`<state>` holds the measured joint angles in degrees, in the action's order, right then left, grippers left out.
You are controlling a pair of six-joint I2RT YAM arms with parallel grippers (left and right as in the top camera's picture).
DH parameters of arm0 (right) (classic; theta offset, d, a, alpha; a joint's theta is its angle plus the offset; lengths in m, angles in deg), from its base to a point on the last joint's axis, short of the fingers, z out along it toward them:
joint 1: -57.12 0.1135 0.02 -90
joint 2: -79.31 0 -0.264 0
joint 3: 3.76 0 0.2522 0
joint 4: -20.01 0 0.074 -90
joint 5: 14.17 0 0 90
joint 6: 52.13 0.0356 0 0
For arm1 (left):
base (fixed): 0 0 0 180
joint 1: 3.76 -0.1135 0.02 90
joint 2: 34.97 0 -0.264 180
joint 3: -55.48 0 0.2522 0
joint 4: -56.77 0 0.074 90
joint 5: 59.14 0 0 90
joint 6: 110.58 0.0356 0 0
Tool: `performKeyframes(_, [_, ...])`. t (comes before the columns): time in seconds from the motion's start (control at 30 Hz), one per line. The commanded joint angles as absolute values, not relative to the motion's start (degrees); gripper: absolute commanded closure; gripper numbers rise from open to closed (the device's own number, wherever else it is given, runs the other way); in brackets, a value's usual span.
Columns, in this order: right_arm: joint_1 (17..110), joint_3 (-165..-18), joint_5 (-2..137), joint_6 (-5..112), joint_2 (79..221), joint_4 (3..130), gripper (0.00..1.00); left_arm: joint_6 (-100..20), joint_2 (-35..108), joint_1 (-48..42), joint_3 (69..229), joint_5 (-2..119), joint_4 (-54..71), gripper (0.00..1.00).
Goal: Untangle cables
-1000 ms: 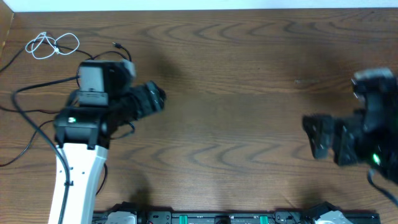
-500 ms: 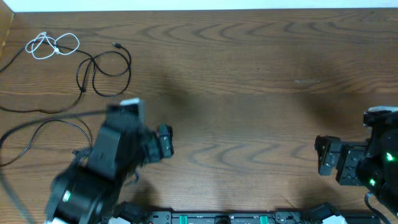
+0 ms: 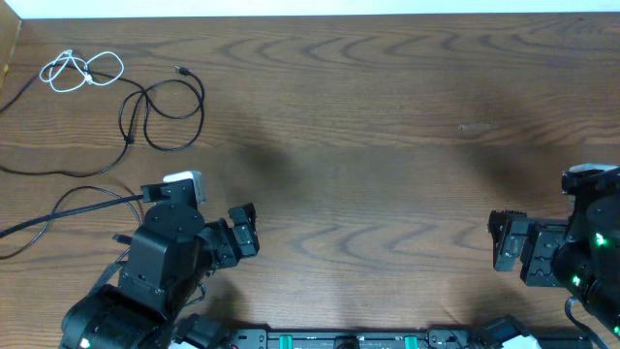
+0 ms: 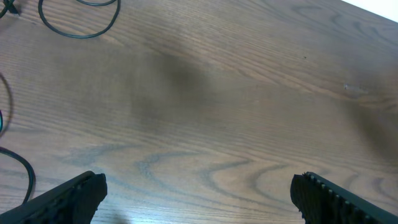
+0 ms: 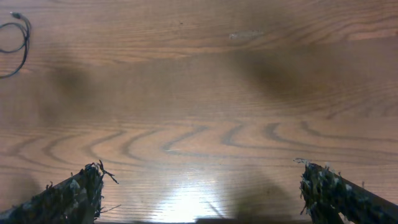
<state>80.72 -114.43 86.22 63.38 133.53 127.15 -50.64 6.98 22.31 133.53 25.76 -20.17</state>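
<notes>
Left fingers [image 3: 246, 233] spread wide, nothing held, over front-left of tabletop [image 3: 387, 145]. Right fingers [image 3: 502, 240] also wide apart, empty, near right edge. White cable [image 3: 82, 71] bunched at far-left corner. Black cable [image 3: 160, 111] crosses it and lies just beside it in 2 loose loops, well apart from both sets of fingers

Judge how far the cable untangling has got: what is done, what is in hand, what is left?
Done: nothing yet; the white cable still lies across the black cable. In hand: nothing; the left gripper and right gripper are open and empty over the table. Left: the black cable crosses itself in loops, and the white one is bunched.
</notes>
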Motion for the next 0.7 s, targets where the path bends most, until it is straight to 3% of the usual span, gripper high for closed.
performKeyframes(0.0, [80.9,-114.1,87.3,64.4,133.5,127.1,0.01,-51.1,6.9,22.6,133.1,24.4,-20.4,0.0])
performKeyframes(0.67, [80.7,-114.1,91.3,64.3,133.5,129.9,0.01,-51.1,6.9,22.6,133.1,24.4,-20.4,0.0])
